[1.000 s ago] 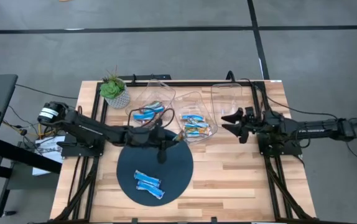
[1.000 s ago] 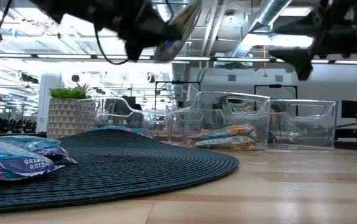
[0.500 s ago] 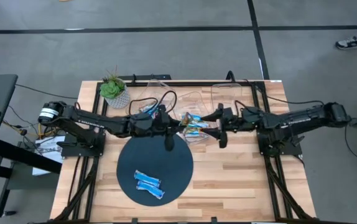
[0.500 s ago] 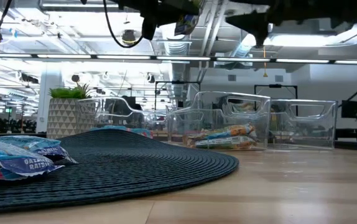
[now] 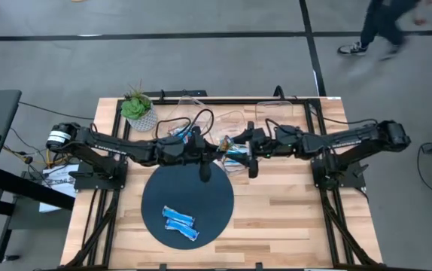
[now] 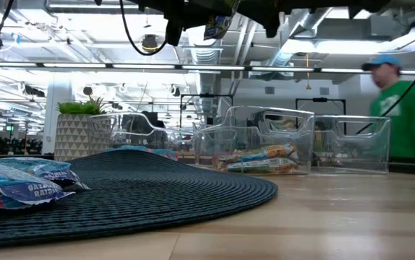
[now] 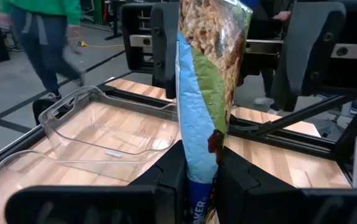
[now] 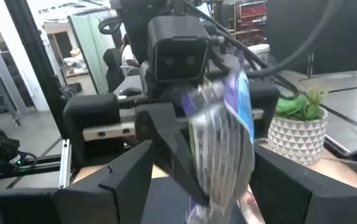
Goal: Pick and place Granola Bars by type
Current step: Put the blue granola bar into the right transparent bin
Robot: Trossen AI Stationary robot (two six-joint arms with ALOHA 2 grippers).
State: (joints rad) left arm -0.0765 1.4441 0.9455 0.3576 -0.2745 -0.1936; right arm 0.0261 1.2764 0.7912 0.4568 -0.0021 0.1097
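Note:
My left gripper (image 7: 201,182) is shut on one granola bar (image 7: 206,93), whose wrapper is blue and green with a granola picture. It holds the bar high above the table (image 6: 217,25), near the middle clear bin (image 5: 238,141). My right gripper (image 8: 206,186) is open and faces the left one. Its fingers (image 7: 165,43) stand on either side of the bar's free end without touching it. Two blue bars (image 5: 180,220) lie flat on the dark round mat (image 5: 187,197). More bars lie in the left bin (image 5: 182,128) and in the middle bin. My left gripper pinches the bar by its one end (image 7: 198,163) between the two fingers. The fingers lie about level and point toward the table's right. The bar sticks out beyond the fingertips toward the right gripper, lifted clear of everything.
Three clear bins stand in a row along the far half of the table; the right one (image 5: 280,117) holds nothing. A potted plant (image 5: 138,110) stands at the far left corner. A person (image 6: 403,108) walks past beyond the table. Bare wood (image 5: 276,211) lies right of the mat.
My right arm has reached toward the table's left, and its open fingers now stand around the free end of the held bar. My left gripper first rose and moved a little toward the far edge with the bar, then kept still. A person has walked into view.

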